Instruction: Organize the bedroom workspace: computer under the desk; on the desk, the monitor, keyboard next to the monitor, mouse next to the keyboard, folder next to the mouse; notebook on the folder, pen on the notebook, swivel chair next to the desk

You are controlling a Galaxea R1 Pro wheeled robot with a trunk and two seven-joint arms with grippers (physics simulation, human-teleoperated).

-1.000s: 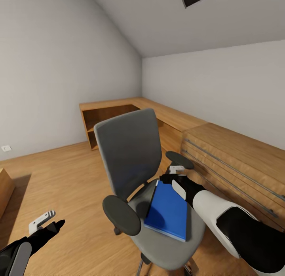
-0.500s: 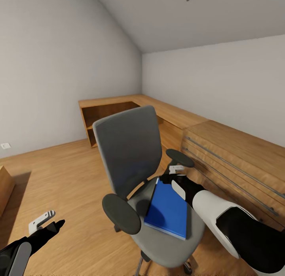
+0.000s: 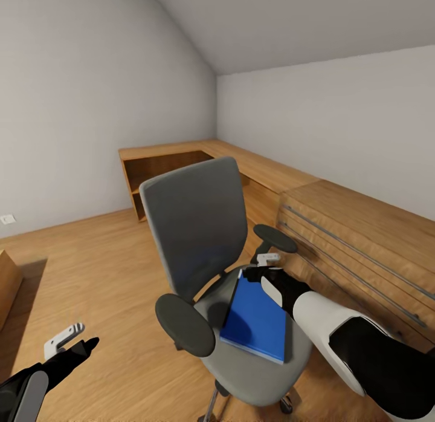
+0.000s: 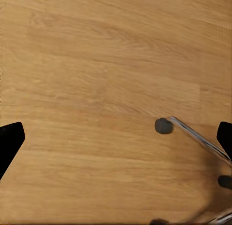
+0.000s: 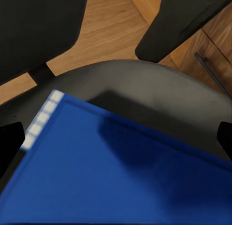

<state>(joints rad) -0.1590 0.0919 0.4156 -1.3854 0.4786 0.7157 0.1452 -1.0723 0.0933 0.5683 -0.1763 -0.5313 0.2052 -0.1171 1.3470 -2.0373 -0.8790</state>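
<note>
The grey swivel chair (image 3: 196, 225) stands mid-room, its tall back toward the far corner. On its seat lies the bright-blue folder (image 3: 257, 319), flat, with pale page edges (image 5: 41, 121). My right gripper (image 3: 260, 268) is open just above the folder's far corner, beside the chair's right armrest (image 3: 275, 239). In the right wrist view the folder (image 5: 111, 176) spans the gap of the right gripper (image 5: 116, 143). My left gripper (image 3: 75, 342) is open and empty, low over the floor left of the chair. The left wrist view looks past the left gripper (image 4: 116, 138) at a chrome chair leg with a castor (image 4: 163, 125).
A light-wood drawer chest (image 3: 362, 240) runs along the right wall, close behind the chair. A light-wood shelving unit (image 3: 163, 168) fills the far corner. Another wooden piece (image 3: 6, 289) shows at the left edge. Bare wood floor (image 3: 103, 271) lies left of the chair.
The whole picture has slid a little, so the camera has moved; the dark ceiling panel has left the view. Both grippers hold the same places relative to the chair and folder.
</note>
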